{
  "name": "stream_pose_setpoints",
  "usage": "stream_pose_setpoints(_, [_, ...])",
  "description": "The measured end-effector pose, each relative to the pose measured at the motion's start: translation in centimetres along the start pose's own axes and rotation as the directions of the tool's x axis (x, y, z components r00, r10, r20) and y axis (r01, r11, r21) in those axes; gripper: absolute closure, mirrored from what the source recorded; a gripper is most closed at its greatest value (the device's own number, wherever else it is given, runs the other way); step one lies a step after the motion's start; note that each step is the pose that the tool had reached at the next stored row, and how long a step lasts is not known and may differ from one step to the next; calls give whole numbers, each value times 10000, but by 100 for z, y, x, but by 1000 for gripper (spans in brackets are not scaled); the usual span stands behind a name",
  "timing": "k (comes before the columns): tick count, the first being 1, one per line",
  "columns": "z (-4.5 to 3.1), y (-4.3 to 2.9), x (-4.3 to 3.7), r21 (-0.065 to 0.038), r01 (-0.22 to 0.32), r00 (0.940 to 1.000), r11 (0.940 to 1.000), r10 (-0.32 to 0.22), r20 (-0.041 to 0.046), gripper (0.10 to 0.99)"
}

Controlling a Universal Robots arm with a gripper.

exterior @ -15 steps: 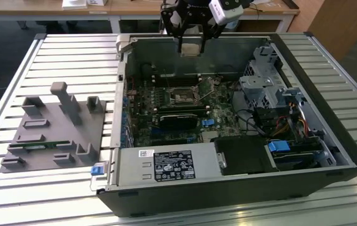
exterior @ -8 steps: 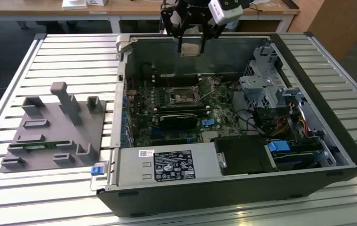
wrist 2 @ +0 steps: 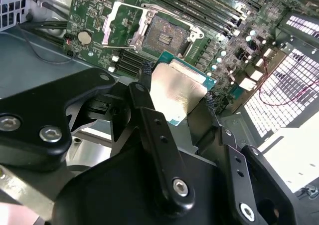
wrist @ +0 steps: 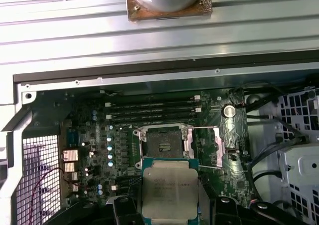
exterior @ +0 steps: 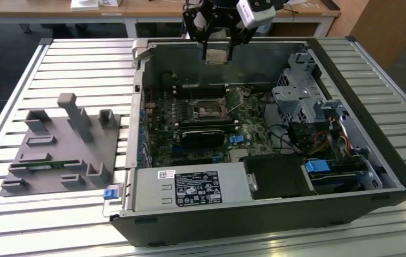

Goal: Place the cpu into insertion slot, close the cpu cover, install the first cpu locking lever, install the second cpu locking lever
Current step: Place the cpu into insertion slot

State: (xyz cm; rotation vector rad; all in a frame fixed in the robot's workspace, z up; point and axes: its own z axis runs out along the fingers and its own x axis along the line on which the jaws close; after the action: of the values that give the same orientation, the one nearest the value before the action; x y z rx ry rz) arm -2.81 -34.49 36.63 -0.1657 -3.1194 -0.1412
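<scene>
Pincer (wrist 2: 177,85) pinches flat, square, silver-topped cpu (wrist 2: 180,94) by its edges, clear of dark-centred, metal-rimmed insertion slot (wrist 2: 163,33).

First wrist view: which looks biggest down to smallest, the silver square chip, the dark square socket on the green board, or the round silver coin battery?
1. The pale silver square cpu, though nearness to the camera inflates it.
2. The dark-centred, silver-rimmed square insertion slot.
3. The round silver coin battery.
</scene>
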Motion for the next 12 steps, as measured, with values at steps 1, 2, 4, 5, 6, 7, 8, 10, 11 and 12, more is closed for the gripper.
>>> stream_pose_setpoints(1, [0, 0, 0, 0, -16, 10000, 10000, 16, 1, 549])
stream_pose_setpoints(2, [0, 0, 0, 0, -32, 10000, 10000, 32, 3, 549])
stream_pose_setpoints(4, [0, 0, 0, 0, -63, 10000, 10000, 63, 5, 549])
stream_pose_setpoints(5, [0, 0, 0, -1, -77, 10000, 10000, 77, 7, 549])
stream_pose_setpoints(6, [0, 0, 0, -1, -91, 10000, 10000, 91, 8, 549])
stream_pose_setpoints(7, [0, 0, 0, -2, -105, 9999, 9999, 105, 9, 549])
stream_pose_setpoints(8, [0, 0, 0, -2, -118, 9999, 9999, 118, 10, 549])
stream_pose_setpoints(10, [0, 0, 0, -2, -144, 9999, 9999, 144, 13, 549])
stream_pose_setpoints(11, [0, 0, 0, -3, -158, 9999, 9999, 158, 14, 549])
stream_pose_setpoints(12, [0, 0, 1, -3, -172, 9999, 9999, 172, 15, 549])
